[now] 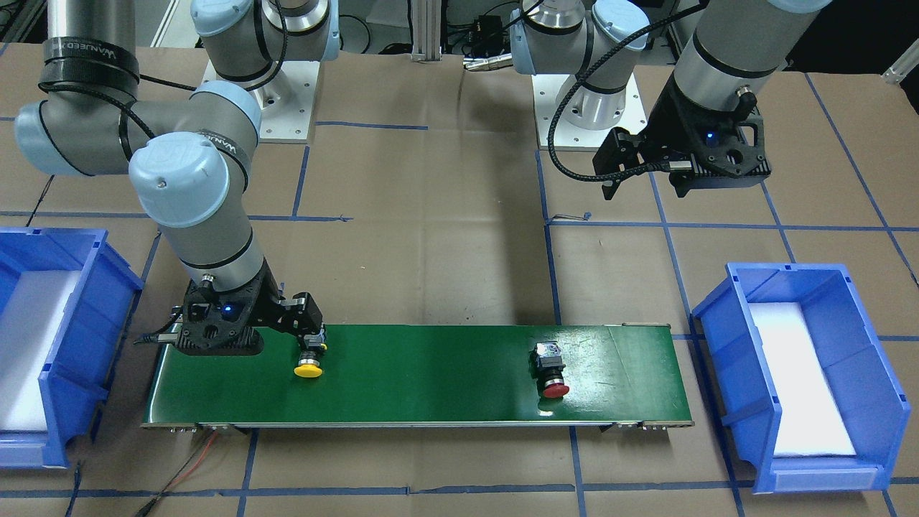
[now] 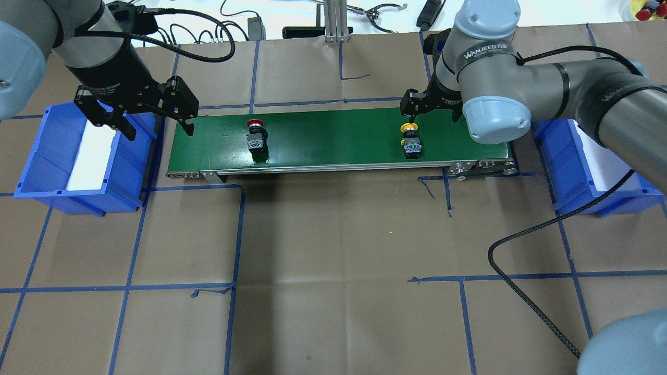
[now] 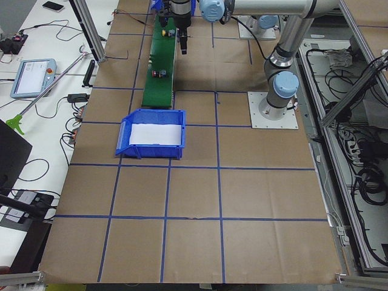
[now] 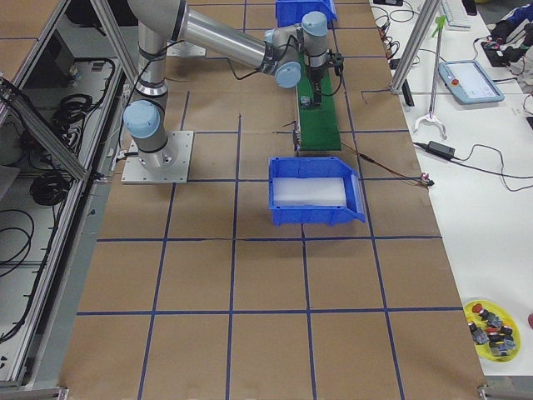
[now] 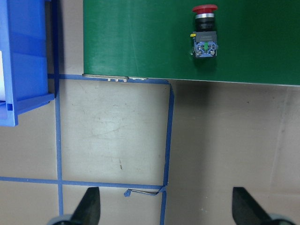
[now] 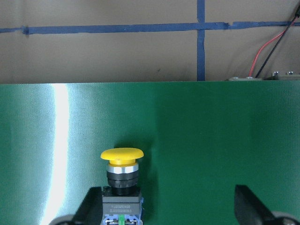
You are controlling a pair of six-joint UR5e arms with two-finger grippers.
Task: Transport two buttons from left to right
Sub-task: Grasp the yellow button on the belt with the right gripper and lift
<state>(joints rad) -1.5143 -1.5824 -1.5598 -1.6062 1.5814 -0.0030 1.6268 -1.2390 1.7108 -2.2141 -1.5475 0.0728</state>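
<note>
Right pincer [image 6: 168, 197] wide open, yellow button [image 6: 122, 161] just beside one finger: centre it before closing. Left pincer [image 2: 159, 131] wide, empty.

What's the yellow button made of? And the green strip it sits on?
The yellow button: its cap looks like smooth matte plastic, with a shiny, probably metal ring beneath. The green strip looks like rubbery or coated fabric: fine weave texture, with a soft glare streak.
</note>
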